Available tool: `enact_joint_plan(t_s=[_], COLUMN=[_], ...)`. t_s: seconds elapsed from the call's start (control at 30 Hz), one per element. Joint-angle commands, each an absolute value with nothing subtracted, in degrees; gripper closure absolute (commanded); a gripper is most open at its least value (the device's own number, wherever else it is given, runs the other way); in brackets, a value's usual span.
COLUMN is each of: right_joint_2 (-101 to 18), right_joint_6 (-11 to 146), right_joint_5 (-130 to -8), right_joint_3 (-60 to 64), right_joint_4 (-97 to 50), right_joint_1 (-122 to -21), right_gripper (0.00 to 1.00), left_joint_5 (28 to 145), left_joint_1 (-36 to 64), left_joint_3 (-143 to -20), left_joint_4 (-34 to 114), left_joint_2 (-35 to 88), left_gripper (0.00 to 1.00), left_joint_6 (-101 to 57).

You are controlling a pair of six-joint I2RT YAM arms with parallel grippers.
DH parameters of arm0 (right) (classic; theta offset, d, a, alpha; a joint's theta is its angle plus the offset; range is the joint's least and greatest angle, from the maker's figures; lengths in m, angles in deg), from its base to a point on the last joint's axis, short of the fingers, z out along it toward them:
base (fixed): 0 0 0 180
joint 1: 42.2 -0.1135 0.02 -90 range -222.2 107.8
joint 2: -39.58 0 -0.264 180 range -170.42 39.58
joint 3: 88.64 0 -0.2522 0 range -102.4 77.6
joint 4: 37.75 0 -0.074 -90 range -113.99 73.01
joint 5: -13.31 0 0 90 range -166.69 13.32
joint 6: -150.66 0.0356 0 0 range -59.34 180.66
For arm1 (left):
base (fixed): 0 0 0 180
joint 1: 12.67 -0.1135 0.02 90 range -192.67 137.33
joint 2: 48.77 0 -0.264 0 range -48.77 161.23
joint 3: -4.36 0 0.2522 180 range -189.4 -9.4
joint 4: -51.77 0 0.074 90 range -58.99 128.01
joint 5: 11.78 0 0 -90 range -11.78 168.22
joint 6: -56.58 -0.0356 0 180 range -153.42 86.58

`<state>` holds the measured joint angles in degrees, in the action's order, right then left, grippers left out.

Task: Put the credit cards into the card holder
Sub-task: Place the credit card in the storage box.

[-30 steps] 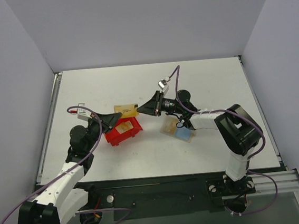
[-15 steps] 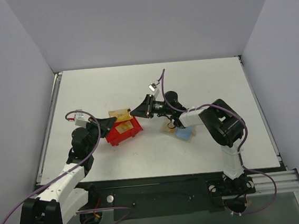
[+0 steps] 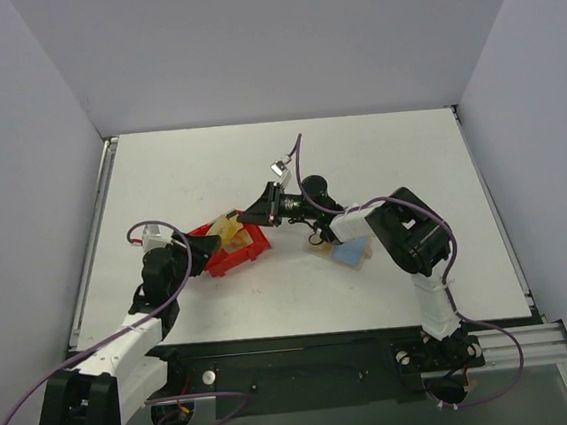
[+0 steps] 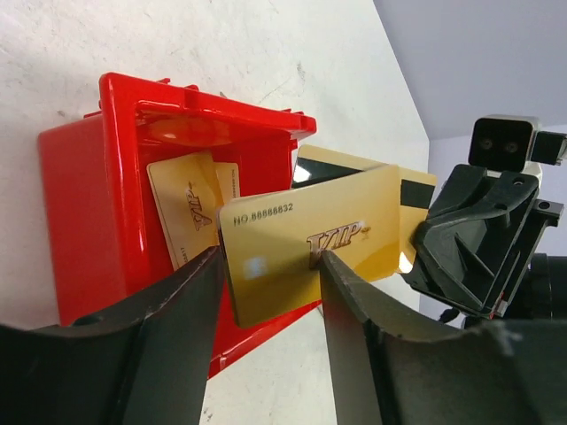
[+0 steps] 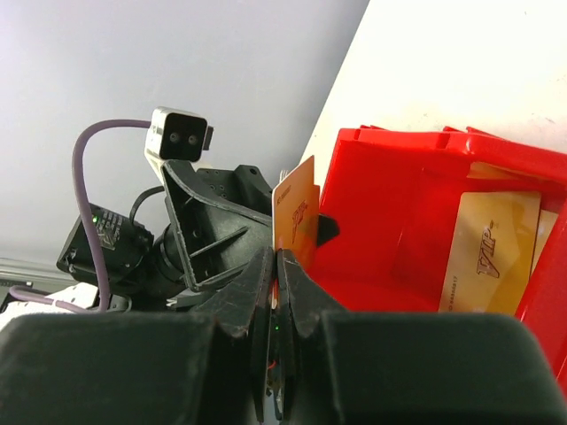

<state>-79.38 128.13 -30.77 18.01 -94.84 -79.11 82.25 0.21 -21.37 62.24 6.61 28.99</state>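
From above, my right gripper (image 3: 253,217) holds a credit card (image 3: 230,227) over the red bin (image 3: 252,252); the card holder (image 3: 348,252) lies open, well apart. Left wrist: my left gripper (image 4: 268,270), fingers spread, flanks another card and could snag it. Right wrist: my fingers (image 5: 298,288) clamp one edge, so it may twist loose.

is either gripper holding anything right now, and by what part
The right gripper pinches a gold card by one end, near the red bin. The left gripper is open, holding nothing.
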Motion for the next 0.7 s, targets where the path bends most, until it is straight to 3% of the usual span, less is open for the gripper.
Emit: enact_joint_plan(t_s=[0.0, 0.37, 0.67], right_joint_2=[-79.0, -76.1, -71.1], right_joint_6=[125.8, 115.8, 106.2], right_joint_5=[-29.9, -33.5, -43.4], right_joint_3=[15.5, 17.4, 18.4], right_joint_4=[-100.7, -88.2, -73.7], right_joint_1=[-79.6, -79.1, -78.6], right_gripper=[1.00, 1.00, 1.00], left_joint_5=[80.2, 79.4, 78.7], left_joint_1=[-0.3, -0.7, -1.0], left_joint_3=[-22.1, -24.2, -25.0], left_joint_4=[59.6, 56.2, 55.4], left_joint_2=[6.8, 7.0, 8.4], left_gripper=[0.41, 0.37, 0.37], left_joint_6=[27.3, 26.0, 25.8])
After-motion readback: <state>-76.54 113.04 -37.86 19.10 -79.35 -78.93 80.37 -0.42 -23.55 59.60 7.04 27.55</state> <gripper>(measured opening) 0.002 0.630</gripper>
